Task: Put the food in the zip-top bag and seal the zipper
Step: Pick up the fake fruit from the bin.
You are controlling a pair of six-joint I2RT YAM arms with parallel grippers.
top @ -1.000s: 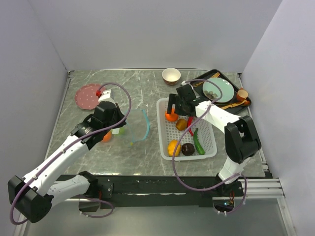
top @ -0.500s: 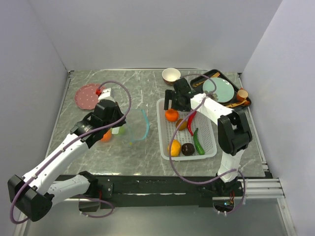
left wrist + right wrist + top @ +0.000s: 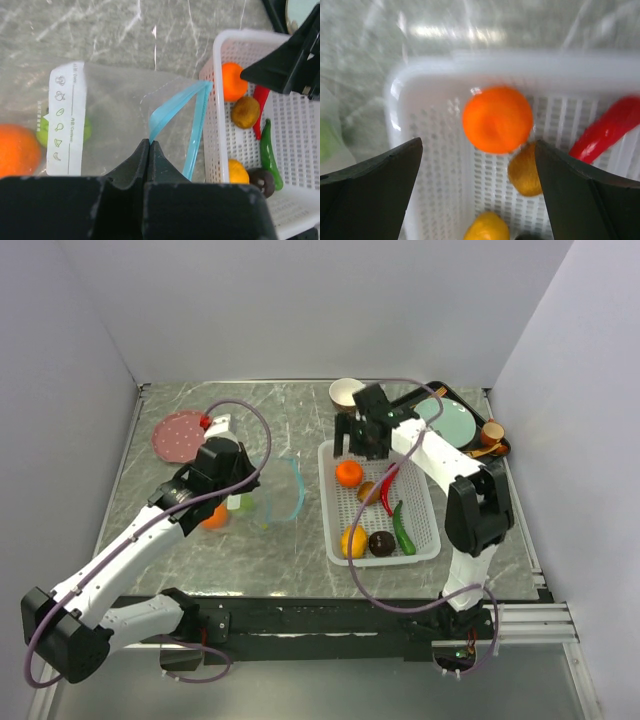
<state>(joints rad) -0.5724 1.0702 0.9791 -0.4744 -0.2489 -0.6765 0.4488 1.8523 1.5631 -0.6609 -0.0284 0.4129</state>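
Two fingers pinched flat together: the left gripper (image 3: 150, 143) is closed on the near lip of the zip-top bag (image 3: 115, 100), right on the zipper (image 3: 172, 107). That narrow teal-blue strip runs up from the fingertips and loops round, so the bag's mouth gapes toward the right. The bag is clear, soft and crinkled, with a white label (image 3: 67, 117) printed with small icons. It lies on the marble table (image 3: 290, 420), left of centre, its mouth just beside the white basket (image 3: 430, 550). Inside it, at the left end, sit an orange (image 3: 17, 150) and a green apple (image 3: 44, 135), the apple partly hidden behind the label. Over to the right, the right gripper (image 3: 477, 145) is spread wide with nothing between its fingers. It hovers above the far left corner of the basket, directly over a second orange (image 3: 497, 120). A brown kiwi (image 3: 525, 170) touches that orange on its near right side, and the red chili (image 3: 607, 130) slants beside them. Nearer in the basket lie the yellow fruit (image 3: 354, 540), the dark round fruit (image 3: 381, 542) and the green pepper (image 3: 403, 530).
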